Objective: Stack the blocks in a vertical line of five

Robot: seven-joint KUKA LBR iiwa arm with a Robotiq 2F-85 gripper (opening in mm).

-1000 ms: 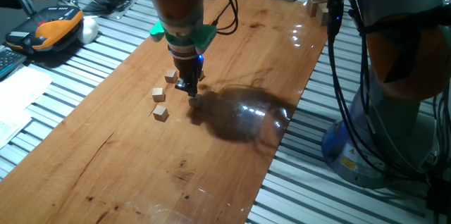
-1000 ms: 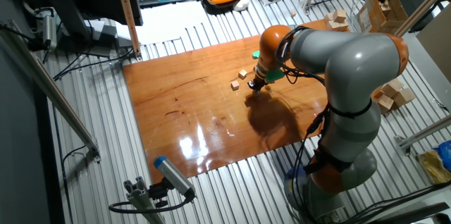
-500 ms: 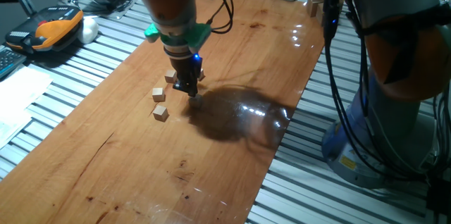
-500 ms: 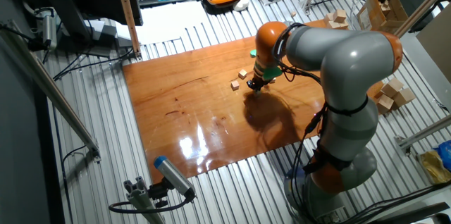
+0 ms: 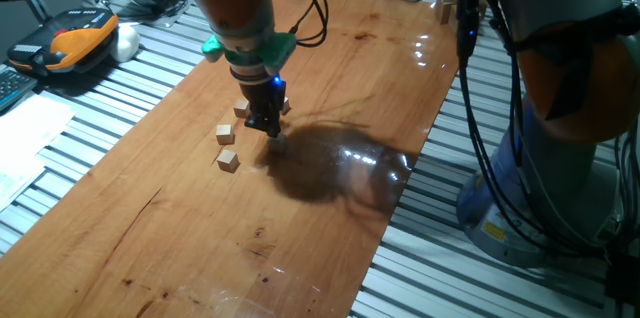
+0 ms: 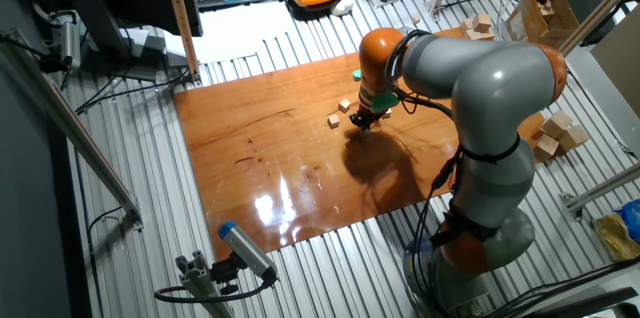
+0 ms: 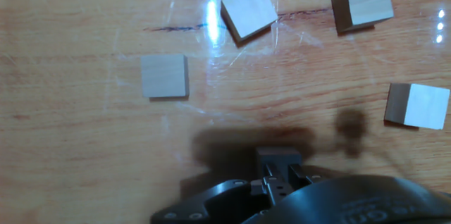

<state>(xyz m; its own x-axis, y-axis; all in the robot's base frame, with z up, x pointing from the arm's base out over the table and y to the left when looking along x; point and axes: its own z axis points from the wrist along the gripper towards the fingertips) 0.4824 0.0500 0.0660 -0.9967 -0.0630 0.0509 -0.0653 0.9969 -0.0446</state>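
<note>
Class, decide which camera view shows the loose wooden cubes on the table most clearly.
The hand view: four cubes lie large and separate. One fixed view shows about three small cubes beside the gripper; the other shows only specks.

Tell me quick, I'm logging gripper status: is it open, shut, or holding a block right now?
Gripper: low over the table beside the loose blocks; cannot tell whether it is open, shut, or gripping one.

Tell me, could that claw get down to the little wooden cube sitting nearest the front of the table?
Probably yes. That cube lies alone on the bare tabletop, apart from its neighbour cube, with nothing over it. The gripper hangs low close beside it.
</note>
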